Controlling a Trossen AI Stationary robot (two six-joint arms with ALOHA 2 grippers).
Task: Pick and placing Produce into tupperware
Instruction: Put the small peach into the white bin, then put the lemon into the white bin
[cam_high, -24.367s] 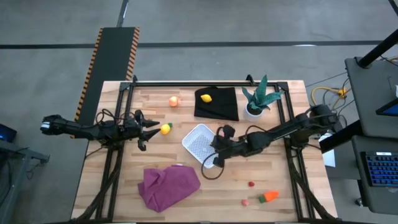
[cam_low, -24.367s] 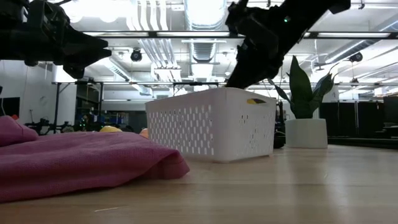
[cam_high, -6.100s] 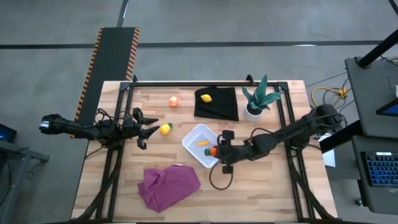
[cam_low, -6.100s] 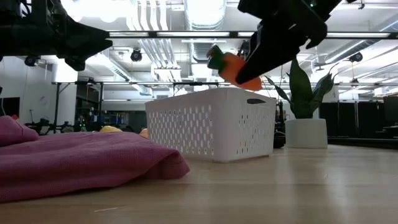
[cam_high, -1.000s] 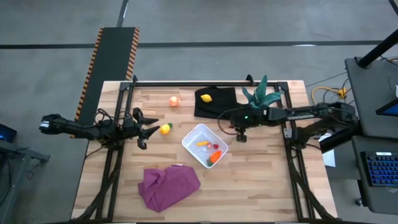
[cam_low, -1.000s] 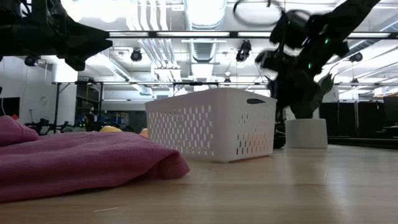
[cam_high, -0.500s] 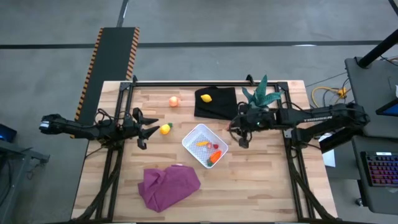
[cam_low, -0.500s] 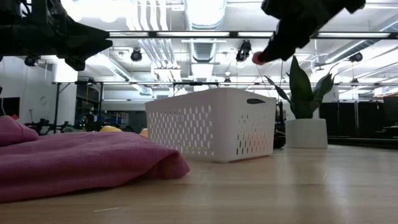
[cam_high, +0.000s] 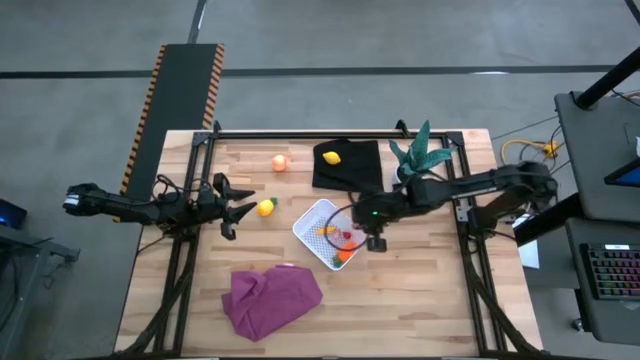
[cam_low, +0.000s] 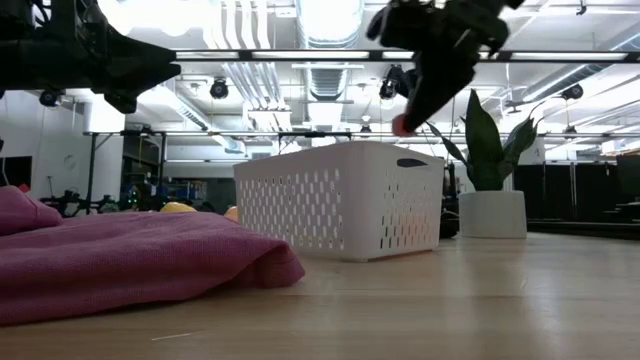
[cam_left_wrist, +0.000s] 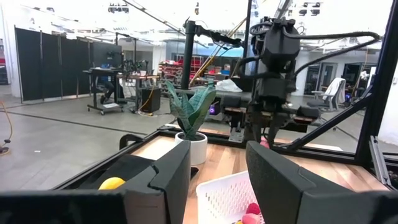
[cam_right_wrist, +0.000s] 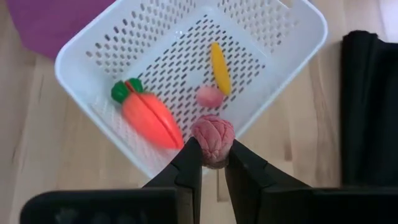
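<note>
High view: the right gripper (cam_high: 372, 240) has come back from beside the plant to hang over the near edge of the tupperware (cam_high: 312, 222), its jaws clamped on a small red berry (cam_right_wrist: 212, 138) (bumpy, rounded, raspberry-like). The left gripper (cam_high: 246, 206) has not moved; it waits at the desk's (cam_high: 440, 290) left side, jaws partly apart and holding nothing, just beside a yellow fruit with a green top (cam_high: 266, 207).

Tupperware: white perforated plastic, rectangular with rounded corners. Contents: orange carrot with green top (cam_right_wrist: 146, 115), pink ball (cam_right_wrist: 209, 96), slim yellow piece (cam_right_wrist: 219, 67).

Loose on the wood-plank desk: peach-orange ball (cam_high: 280, 162); a lemon (cam_high: 331, 157) on the black cloth (cam_high: 360, 172); a crumpled purple cloth (cam_high: 270, 298); spiky green plant (cam_high: 420, 155) in a white pot.
</note>
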